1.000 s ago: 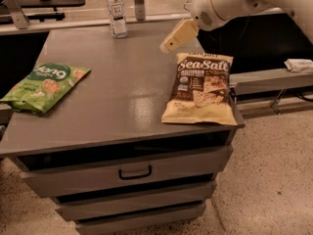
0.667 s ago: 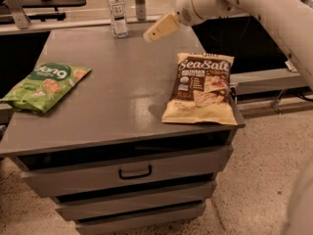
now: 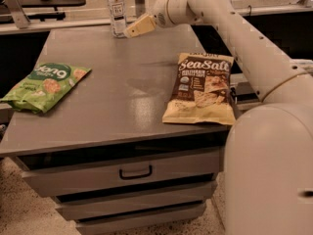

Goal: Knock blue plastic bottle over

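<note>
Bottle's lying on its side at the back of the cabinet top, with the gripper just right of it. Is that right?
Not quite. The camera view shows the blue plastic bottle standing upright, not on its side. The rest holds: it is at the back of the cabinet top, with the gripper just right of it.

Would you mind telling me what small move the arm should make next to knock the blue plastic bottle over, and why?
Probably a short sideways sweep of the gripper into the blue plastic bottle. The bottle stands upright at the far edge of the table, and the gripper sits close beside its lower half, so a brief push there would likely tip it.
</note>
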